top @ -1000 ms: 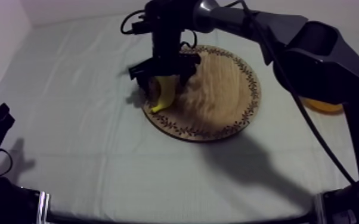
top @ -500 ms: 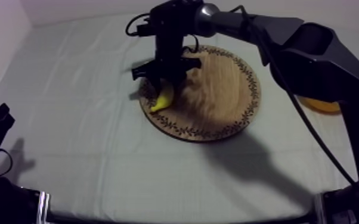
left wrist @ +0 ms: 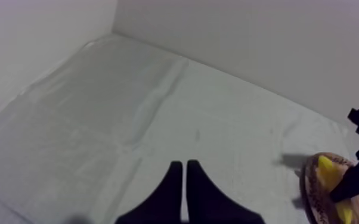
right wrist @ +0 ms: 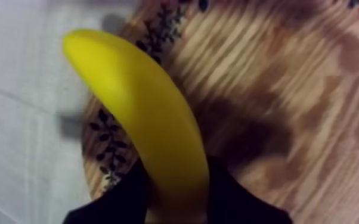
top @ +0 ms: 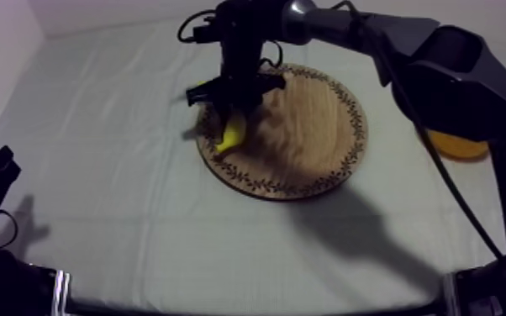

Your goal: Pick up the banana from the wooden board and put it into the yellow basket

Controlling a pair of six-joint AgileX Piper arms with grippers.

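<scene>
One curved yellow toy banana (top: 233, 134), one round wooden board with a patterned rim (top: 315, 126), one yellow basket (top: 462, 150), one table under grey-white cloth (top: 97, 168).

Top cam: high, slanting down over whole counter (top: 122, 210). Left wrist cam: low, far back, facing the walls (left wrist: 247, 42). Right wrist cam: close, looking down. All share the board (top: 307, 143) rim.
</scene>
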